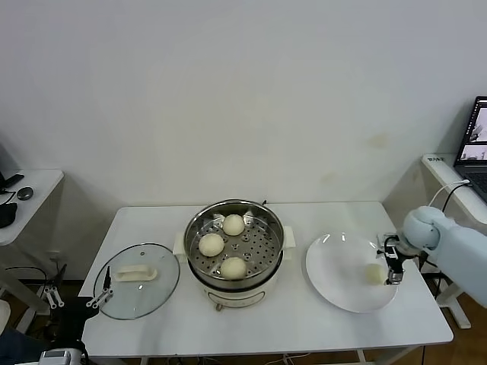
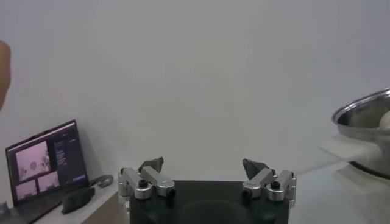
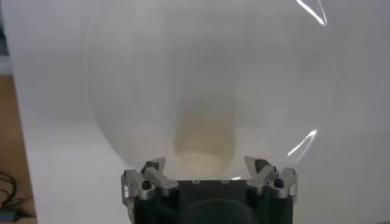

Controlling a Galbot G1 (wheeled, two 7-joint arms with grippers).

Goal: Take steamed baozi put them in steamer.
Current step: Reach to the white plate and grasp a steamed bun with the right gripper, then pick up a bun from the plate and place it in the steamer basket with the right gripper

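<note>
The steel steamer (image 1: 234,245) stands mid-table on its white base, with three baozi on its perforated tray: one at the back (image 1: 233,224), one at the left (image 1: 211,244), one at the front (image 1: 233,267). A fourth baozi (image 1: 374,273) lies on the white plate (image 1: 338,285) at the right. My right gripper (image 1: 392,268) is open at the plate's right edge, right beside that bun; in the right wrist view the bun (image 3: 205,146) sits just ahead of the spread fingers (image 3: 152,168). My left gripper (image 2: 204,167) is open and empty off the table's left; the steamer's rim (image 2: 364,115) shows in its view.
The glass lid (image 1: 137,279) with a white handle lies flat left of the steamer. A laptop (image 1: 475,148) sits on a side desk at the far right, a side table with a mouse (image 1: 25,193) at the far left.
</note>
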